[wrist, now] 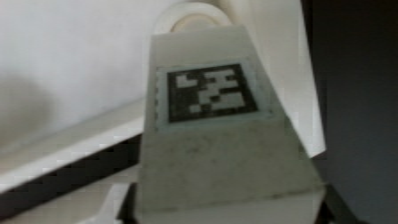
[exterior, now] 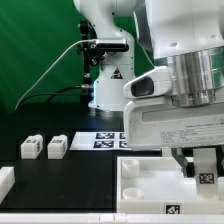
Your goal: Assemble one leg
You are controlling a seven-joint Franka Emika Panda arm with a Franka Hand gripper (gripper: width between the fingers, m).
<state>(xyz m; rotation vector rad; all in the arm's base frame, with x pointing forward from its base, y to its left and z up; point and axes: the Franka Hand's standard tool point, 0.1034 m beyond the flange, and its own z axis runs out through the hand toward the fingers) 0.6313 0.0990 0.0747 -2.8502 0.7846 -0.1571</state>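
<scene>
1. One leg is clamped between the gripper fingers, with its tag turned toward the wrist camera.
2. The tray is seen below the gripper.
3. A second leg and a third leg are set well apart from it.

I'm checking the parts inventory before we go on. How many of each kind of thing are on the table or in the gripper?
Loose legs: 2
Held leg, in the gripper: 1
Tray-like panel: 1
Marker board: 1
White piece, cut off at the exterior view's left edge: 1
Total: 6
</scene>
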